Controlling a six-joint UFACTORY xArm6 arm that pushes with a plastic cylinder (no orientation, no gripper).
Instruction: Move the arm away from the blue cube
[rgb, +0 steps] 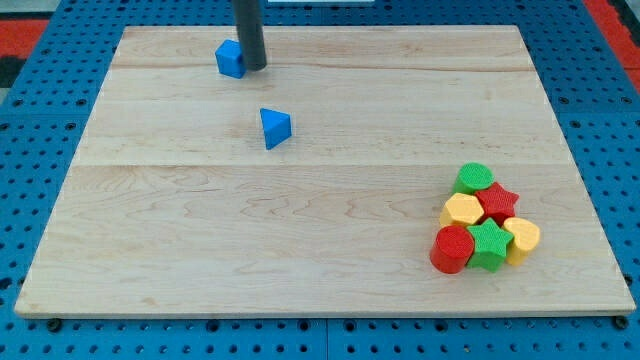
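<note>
A blue cube (230, 59) sits near the view's top left of the wooden board (300, 220). My tip (255, 67) stands right beside the cube, on its right side, touching or nearly touching it. The dark rod rises from there out of the view's top. A blue triangular block (274, 128) lies below and a little right of the tip, apart from it.
A tight cluster lies at the view's lower right: a green cylinder (474, 178), a red star (498, 202), a yellow block (462, 211), a red cylinder (452, 249), a green star (489, 245) and a yellow heart-like block (522, 238). Blue pegboard surrounds the board.
</note>
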